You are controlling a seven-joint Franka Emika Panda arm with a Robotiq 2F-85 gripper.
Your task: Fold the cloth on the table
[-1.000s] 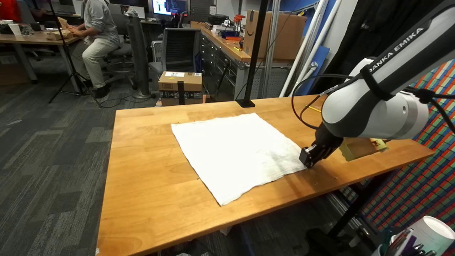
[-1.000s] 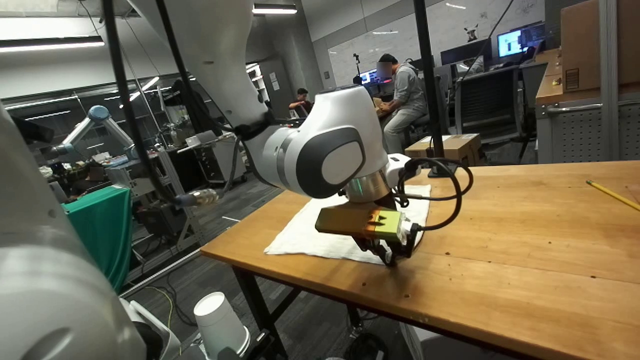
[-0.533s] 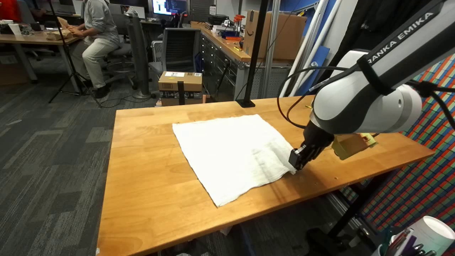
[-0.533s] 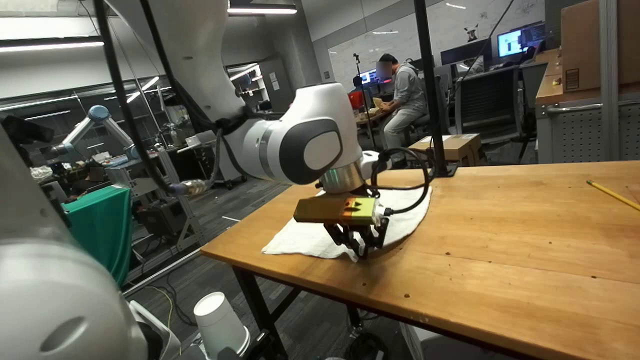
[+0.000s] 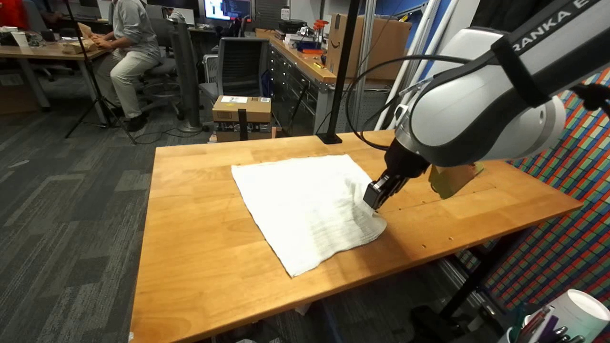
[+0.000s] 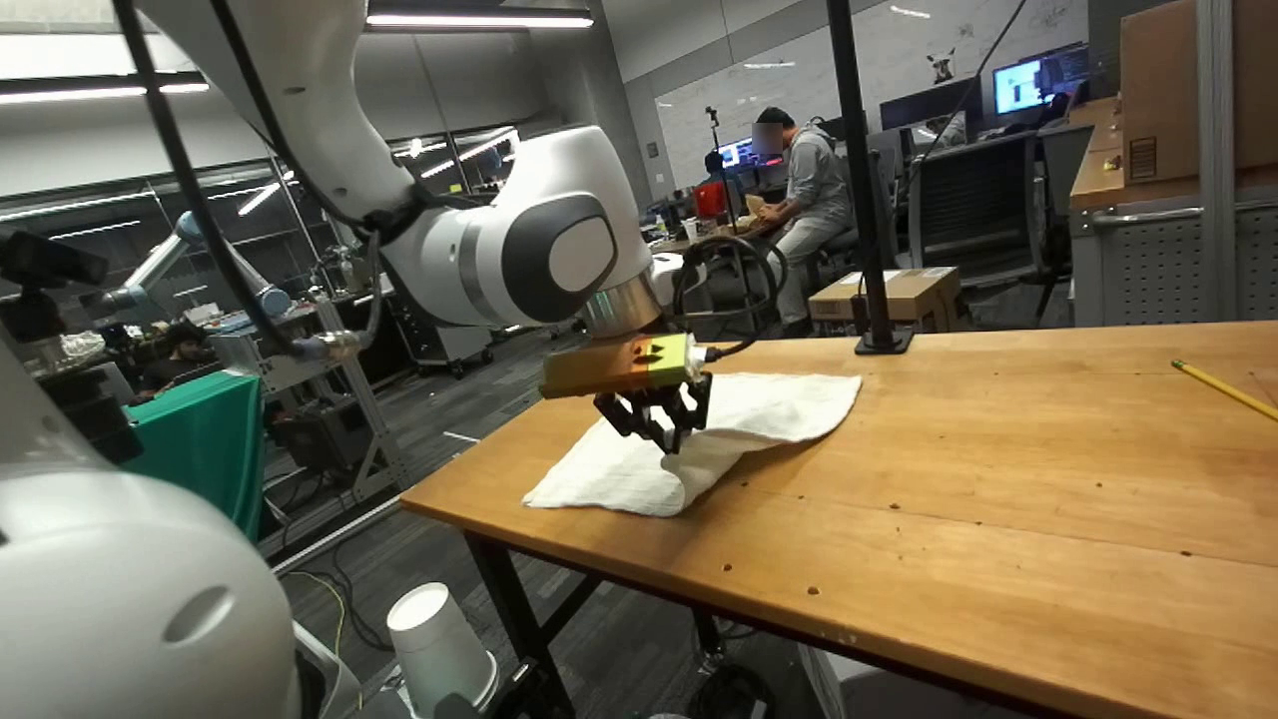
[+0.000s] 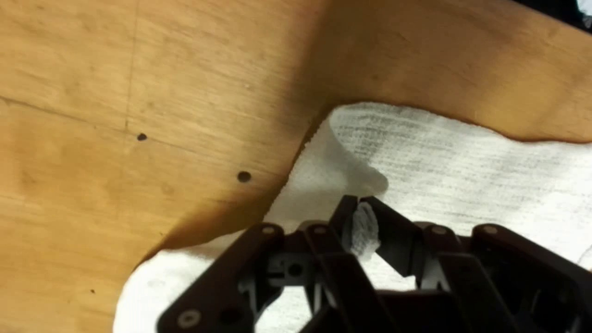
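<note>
The white cloth [image 5: 295, 205] lies on the wooden table [image 5: 190, 247], mostly flat in both exterior views. Its corner nearest the arm is raised and pulled inward. My gripper [image 6: 671, 441] holds that corner a little above the tabletop. In the wrist view, a small bunch of fabric pokes up between the fingertips of my gripper [image 7: 359, 200], which are nearly together. Beside them the lifted cloth [image 7: 462, 171] curls over on itself, leaving a rounded fold and a shaded underside. The part of the cloth beneath the hand is hidden by the fingers there.
A black post [image 5: 330, 136] stands at the table's back edge. A yellow pencil [image 6: 1223, 387] rests on the tabletop. A loop of cable [image 6: 734, 290] hangs from the wrist. White cups [image 6: 439, 639] are below the table's front edge, and a person sits in the background.
My gripper has risen and moved inward over the cloth, carrying its corner along. The held corner of the cloth has come off the table and curled; its far edge stays almost in place.
</note>
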